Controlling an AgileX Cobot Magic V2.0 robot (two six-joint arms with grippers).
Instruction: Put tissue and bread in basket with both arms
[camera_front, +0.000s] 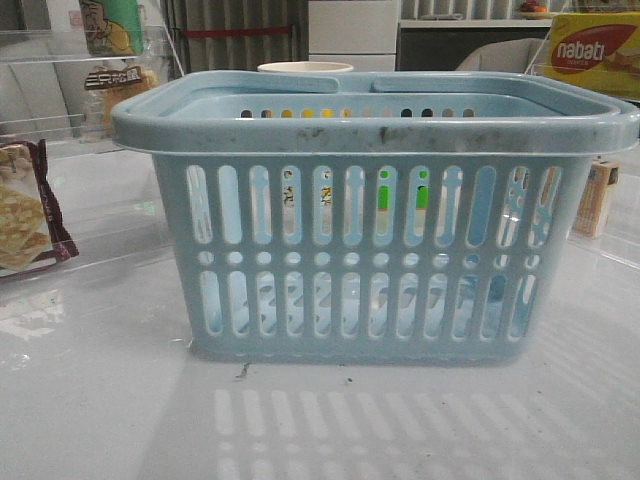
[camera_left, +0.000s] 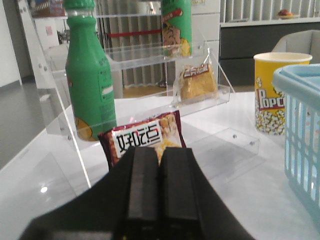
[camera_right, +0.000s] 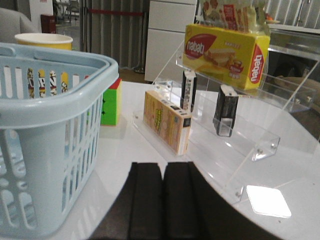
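The light-blue slotted basket (camera_front: 375, 215) stands in the middle of the table, its handles folded down. It also shows in the left wrist view (camera_left: 305, 130) and the right wrist view (camera_right: 45, 150). The bread (camera_left: 197, 82), golden in a clear bag, sits on a clear shelf; it also shows in the front view (camera_front: 115, 85). Two small dark packs (camera_right: 225, 110) (camera_right: 188, 90) stand on the right-hand clear shelf; I cannot tell which is the tissue. My left gripper (camera_left: 159, 165) is shut and empty, just short of a cracker packet (camera_left: 145, 137). My right gripper (camera_right: 162, 172) is shut and empty beside the basket.
A green bottle (camera_left: 90, 85) and a green can (camera_left: 176, 25) stand on the left shelf. A popcorn cup (camera_left: 275, 92) is behind the basket. The yellow Nabati box (camera_right: 225, 55), an orange box (camera_right: 167, 120) and a colour cube (camera_right: 111, 102) are on the right.
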